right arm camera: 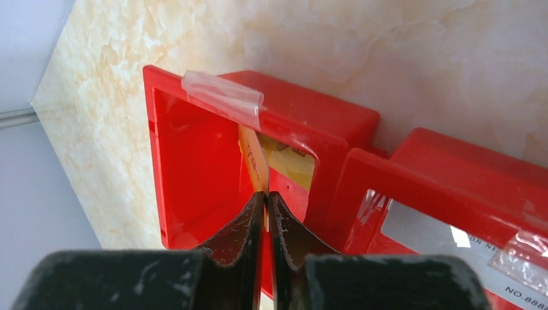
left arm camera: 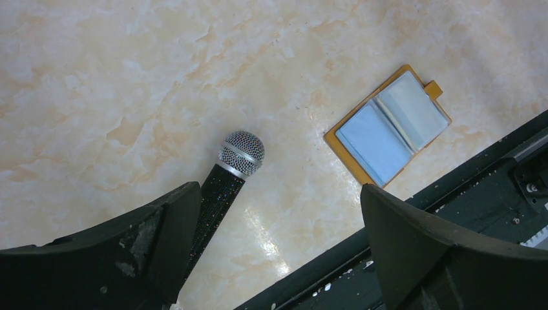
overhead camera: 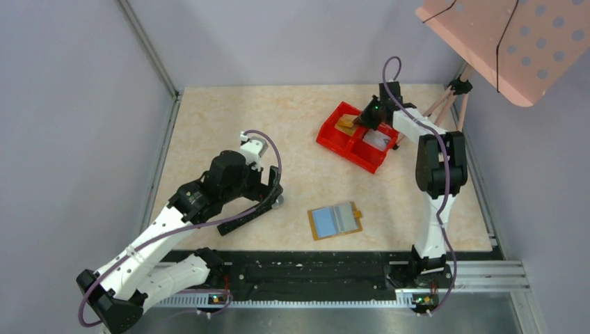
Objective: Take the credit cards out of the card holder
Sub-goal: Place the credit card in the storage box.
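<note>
The card holder [overhead camera: 335,220] [left arm camera: 388,126] lies open on the table near its front edge, tan outside with light-blue and grey pockets showing. My right gripper [overhead camera: 358,124] [right arm camera: 266,197] hangs over the left compartment of a red tray [overhead camera: 332,137] [right arm camera: 304,113]. It is shut on a yellow credit card [right arm camera: 255,161] that stands on edge. Another yellowish card [right arm camera: 294,165] lies flat in that compartment, and a pale grey card [overhead camera: 376,139] [right arm camera: 439,236] lies in the right one. My left gripper [overhead camera: 259,206] [left arm camera: 278,194] is open over bare table, left of the holder.
A black microphone [left arm camera: 232,168] with a silver mesh head lies beside my left gripper's left finger. A black rail [overhead camera: 313,268] runs along the table's near edge. A pink perforated board [overhead camera: 508,42] on a stand overhangs the back right corner.
</note>
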